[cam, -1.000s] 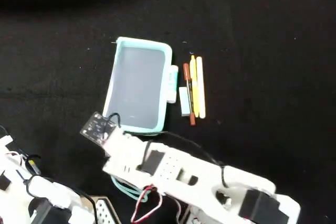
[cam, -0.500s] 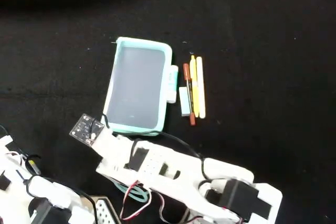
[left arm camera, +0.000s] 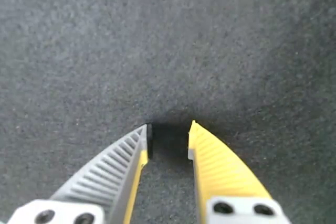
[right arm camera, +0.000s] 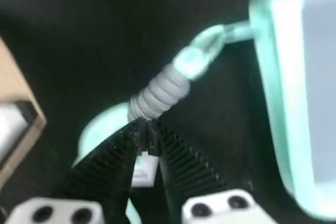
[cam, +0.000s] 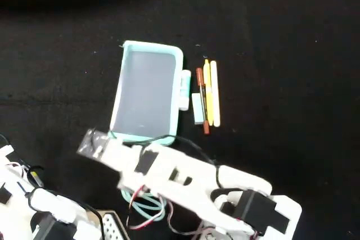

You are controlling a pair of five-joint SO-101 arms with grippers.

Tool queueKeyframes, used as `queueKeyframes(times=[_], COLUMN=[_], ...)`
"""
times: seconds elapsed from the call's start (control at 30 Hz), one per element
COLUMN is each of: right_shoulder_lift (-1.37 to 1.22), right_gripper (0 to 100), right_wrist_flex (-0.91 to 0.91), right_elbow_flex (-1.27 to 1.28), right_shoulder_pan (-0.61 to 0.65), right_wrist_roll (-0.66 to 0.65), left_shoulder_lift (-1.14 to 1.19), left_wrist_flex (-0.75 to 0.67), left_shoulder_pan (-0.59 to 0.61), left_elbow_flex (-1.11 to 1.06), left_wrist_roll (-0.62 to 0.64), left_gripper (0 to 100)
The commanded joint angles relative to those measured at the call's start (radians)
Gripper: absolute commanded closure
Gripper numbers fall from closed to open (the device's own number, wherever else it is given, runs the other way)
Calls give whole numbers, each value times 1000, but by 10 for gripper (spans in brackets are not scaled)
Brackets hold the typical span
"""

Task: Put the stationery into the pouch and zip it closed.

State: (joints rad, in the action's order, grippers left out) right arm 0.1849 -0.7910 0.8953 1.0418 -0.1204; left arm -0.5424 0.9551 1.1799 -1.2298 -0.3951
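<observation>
The mint pouch (cam: 147, 94) with a grey clear face lies flat at the table's middle. Right of it lie a red-brown pen (cam: 202, 100), two yellow pens (cam: 211, 94) and a small pale eraser (cam: 197, 108). My right arm (cam: 185, 181) lies across the near side of the pouch. In the right wrist view my right gripper (right arm camera: 146, 129) is shut, its tips just at the grey ribbed piece (right arm camera: 160, 90) of the pouch's strap, and a mint loop (right arm camera: 199, 56) joins it to the pouch (right arm camera: 294, 103). My left gripper (left arm camera: 169, 132) hangs open over bare black cloth.
The left arm's base (cam: 34, 206) sits at the near left corner. A mint cord loop (cam: 143, 203) lies under the right arm. A brown-edged board (right arm camera: 16, 114) stands near the right gripper. Black cloth (cam: 281, 82) stretches beyond the pens.
My right arm has swung a little to the left and toward the near edge, and its gripper has shut. The pouch has barely shifted and the pens lie as before.
</observation>
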Motion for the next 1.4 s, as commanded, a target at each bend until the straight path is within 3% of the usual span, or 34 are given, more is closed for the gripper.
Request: queueKeyframes(times=[0.0,0.1,0.27,0.53,0.77,1.07,1.17,1.3,1.37], right_shoulder_lift=[2,4,4,-7,-87,-263,-340,-386,-374], right_gripper=[979,936,763,747,747,752,795,984,975], right_wrist_flex=[-41,-46,-46,32,170,-80,-203,-281,-318], right_elbow_flex=[-21,-51,-107,-128,-88,-280,-341,-372,-352], right_shoulder_pan=[-72,-58,28,57,55,51,6,-100,-137], right_wrist_roll=[-12,-9,52,209,244,232,146,-21,-81], left_shoulder_lift=[12,12,12,12,12,12,12,12,12], left_wrist_flex=[-15,-15,-15,-15,-15,-15,-15,-15,-15], left_shoulder_pan=[-30,-30,-30,-30,-30,-30,-30,-30,-30], left_elbow_flex=[-27,-27,-27,-27,-27,-27,-27,-27,-27], left_wrist_roll=[-6,-6,-6,-6,-6,-6,-6,-6,-6], left_gripper=[852,852,852,852,852,852,852,852,852])
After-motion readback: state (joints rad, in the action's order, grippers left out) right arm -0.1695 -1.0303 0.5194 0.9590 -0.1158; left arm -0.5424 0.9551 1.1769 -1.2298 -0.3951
